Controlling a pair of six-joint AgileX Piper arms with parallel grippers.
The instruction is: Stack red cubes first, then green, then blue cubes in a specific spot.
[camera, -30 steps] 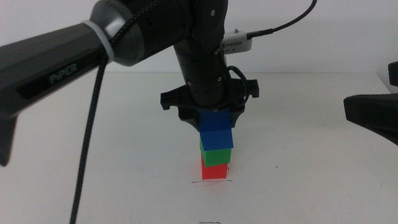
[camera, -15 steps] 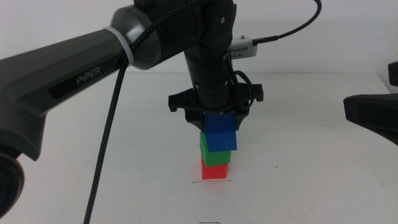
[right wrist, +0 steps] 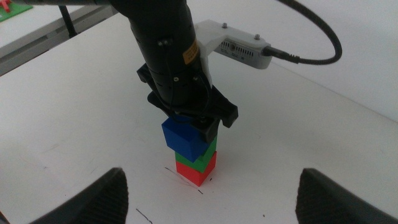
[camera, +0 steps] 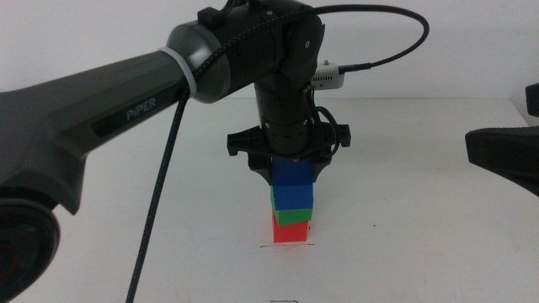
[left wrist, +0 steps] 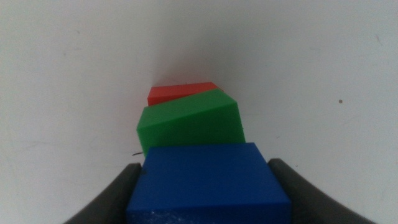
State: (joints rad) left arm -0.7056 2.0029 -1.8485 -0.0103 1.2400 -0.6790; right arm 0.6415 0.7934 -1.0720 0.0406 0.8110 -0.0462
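Note:
A red cube (camera: pixel 290 232) rests on the table on a pencilled mark. On top of it sits the green cube (camera: pixel 290 217), turned slightly against it. The blue cube (camera: pixel 293 187) is on top of the green one, with my left gripper (camera: pixel 290 168) shut on it from above. In the left wrist view both jaws press the sides of the blue cube (left wrist: pixel 208 180), with the green cube (left wrist: pixel 189 124) and red cube (left wrist: pixel 180 93) showing beyond it. My right gripper (camera: pixel 501 156) waits open at the right edge, well away from the stack (right wrist: pixel 196 155).
The pencil mark (camera: pixel 290 246) runs along the base of the red cube. The left arm and its cable (camera: pixel 160 194) cross the left half of the table. A small white camera box (camera: pixel 327 77) sits behind the arm.
The left gripper has lowered a little with the blue cube, which now sits squarer over the green cube. The right gripper has not moved.

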